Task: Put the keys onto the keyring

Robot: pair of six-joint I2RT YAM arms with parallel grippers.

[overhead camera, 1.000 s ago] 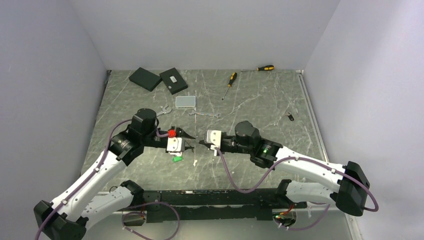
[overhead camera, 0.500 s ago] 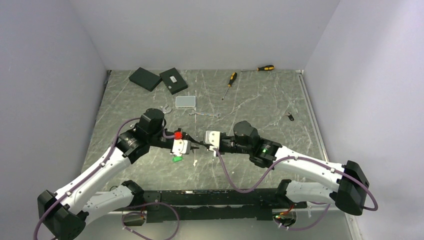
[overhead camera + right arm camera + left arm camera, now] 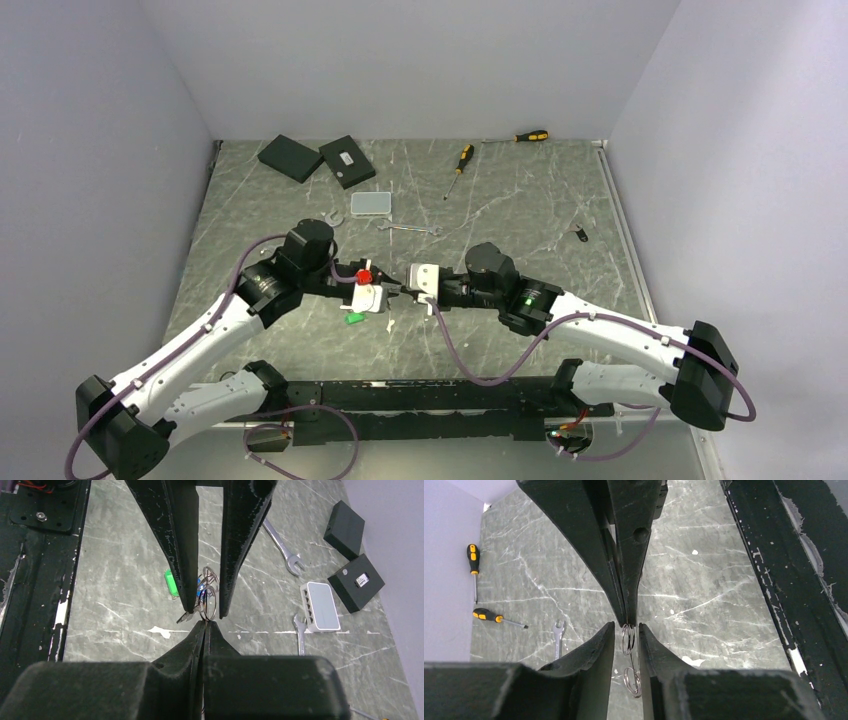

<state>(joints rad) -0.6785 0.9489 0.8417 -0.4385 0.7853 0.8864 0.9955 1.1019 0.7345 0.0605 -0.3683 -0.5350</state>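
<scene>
The black base rail (image 3: 430, 398) is the landmark here. From its left end comes the left arm (image 3: 190, 350), from its right end the right arm (image 3: 610, 335). Both have white shells with small dark screw dots on the long links and round black housings at the joints. A purple cable (image 3: 447, 343) runs along each arm, and more curls just under the rail. Farthest from the rail, the left gripper (image 3: 626, 627) and right gripper (image 3: 205, 622) each have a white block and two long black tapering fingers (image 3: 180, 540), scuffed and pale-flecked. A green light (image 3: 527, 297) glows on the right arm's black wrist; a red part (image 3: 365, 273) sits on the left arm's.
</scene>
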